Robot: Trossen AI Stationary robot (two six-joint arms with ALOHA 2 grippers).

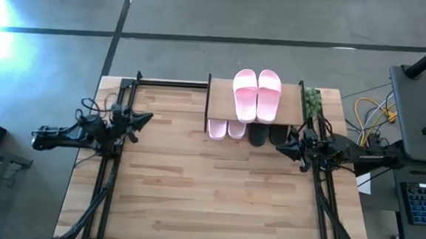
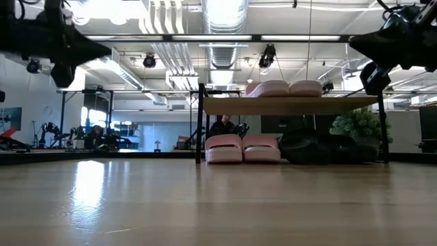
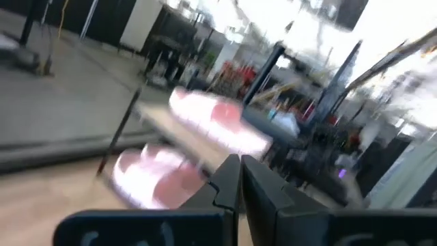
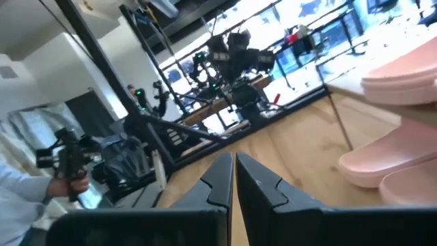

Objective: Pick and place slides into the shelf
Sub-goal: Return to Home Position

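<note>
Both of your grippers are empty, each with its two fingers pressed together. The right gripper hangs over the wooden tabletop with the low rack, a light-wood board on thin black metal legs, just to one side of its fingertips. The left gripper points toward the same rack but sits well apart from it.

All six slides look placed. Two light pink broad-strap slides lie side by side on the board. Under it, a second light pink pair stands next to the two black slides, and the black ones are nearest your right fingertips.

The risk is on the right side. If you swing that arm toward the rack as you pull back, the fingers or wrist could catch the front leg nearest them, or nudge the closest black slide out of line. The rack looks light, so a knock on a leg would probably skid it and could tip the top pair off the board. Draw the right fingers away from the rack first, then turn.

A small green potted plant stands just beside the rack's end, near the right arm's path, so a wide sweep could topple it.

The left fingers have open table around them, and I judge little hazard there.
</note>
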